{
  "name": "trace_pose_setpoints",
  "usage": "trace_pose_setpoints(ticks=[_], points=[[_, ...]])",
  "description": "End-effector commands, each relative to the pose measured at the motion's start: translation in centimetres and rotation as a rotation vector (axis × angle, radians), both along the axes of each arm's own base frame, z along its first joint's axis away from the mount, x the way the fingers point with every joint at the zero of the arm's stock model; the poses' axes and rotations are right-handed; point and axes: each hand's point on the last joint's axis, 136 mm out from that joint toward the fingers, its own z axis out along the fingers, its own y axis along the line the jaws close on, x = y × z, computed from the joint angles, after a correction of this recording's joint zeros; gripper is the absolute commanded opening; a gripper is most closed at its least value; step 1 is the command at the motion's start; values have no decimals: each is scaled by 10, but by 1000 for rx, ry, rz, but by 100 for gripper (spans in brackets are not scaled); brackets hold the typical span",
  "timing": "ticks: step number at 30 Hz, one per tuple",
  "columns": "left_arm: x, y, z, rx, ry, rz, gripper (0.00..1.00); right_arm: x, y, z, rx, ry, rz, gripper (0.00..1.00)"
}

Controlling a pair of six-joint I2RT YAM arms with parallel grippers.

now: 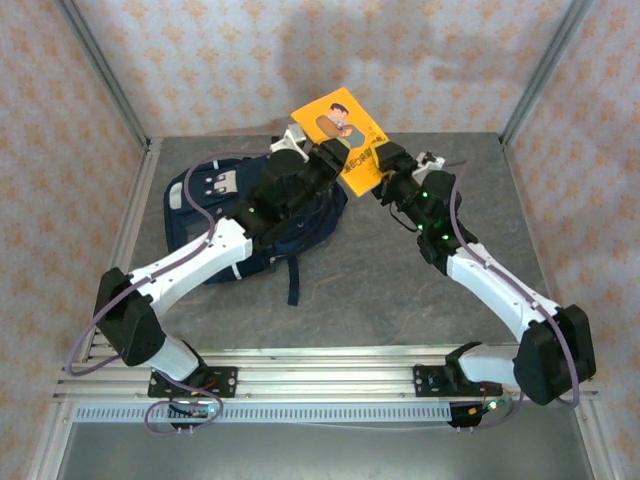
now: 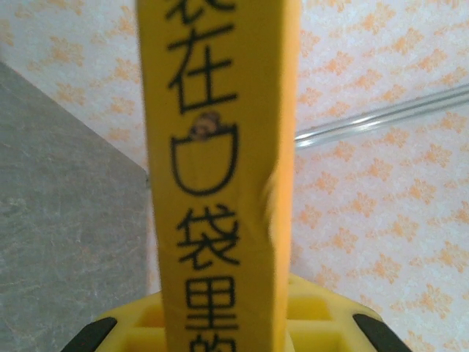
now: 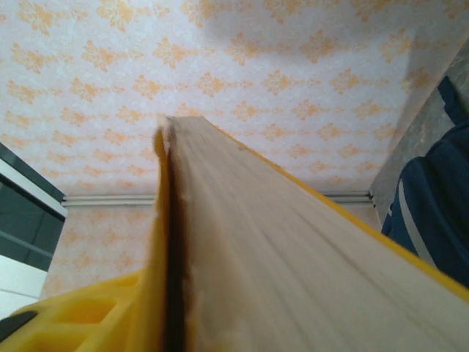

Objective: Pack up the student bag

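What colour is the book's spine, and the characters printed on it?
The book's spine is yellow with black characters, clearest in the left wrist view.

Near middle of the worktop [image 1: 360,300] lies bare, free to pass; the student bag [image 1: 190,215] fills the left rear under the left arm [image 1: 190,262]; the right arm [image 1: 495,285] slants across the right; a raised yellow book [image 1: 340,130] blocks the rear middle.

Top camera overlooks the student bag [image 1: 190,215]; wrist cameras closely flank the book [image 1: 340,135].
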Motion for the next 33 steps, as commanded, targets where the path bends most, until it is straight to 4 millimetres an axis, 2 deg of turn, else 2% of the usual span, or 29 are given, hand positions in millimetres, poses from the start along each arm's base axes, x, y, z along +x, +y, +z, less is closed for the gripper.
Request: trace_pose_setpoints(ticks=[1,4,6,8,10,13,17,20,23,27,29,33], points=[[-12,15,39,-66,-90,37,0,-8,3,47,77,-121,11,46],[-11,16,32,-59,-77,45,0,-11,1,40,43,-99,-1,27],[-10,14,28,-42,-58,38,0,-14,-4,33,-6,-77,-20,10],[-9,14,18,-6,-20,34,10,-17,-10,23,-71,-42,-44,0],[-7,18,6,56,26,31,26,-24,-19,14,-151,-21,-71,0],[-7,34,-22,226,112,33,46,-36,-37,-10,-366,60,-101,0],[-3,79,-72,553,264,89,60,-58,-56,-44,-592,159,-75,0],[6,110,-101,747,385,133,66,-75,-68,-63,-688,204,-53,0],[18,139,-122,899,531,191,70,-89,-82,-73,-770,222,-57,0],[38,150,-146,1006,638,192,75,-100,-96,-79,-825,233,-72,0],[51,148,-167,1032,681,166,78,-104,-100,-84,-833,243,-75,0],[68,152,-189,1060,747,158,79,-111,-108,-94,-857,280,-83,0]])
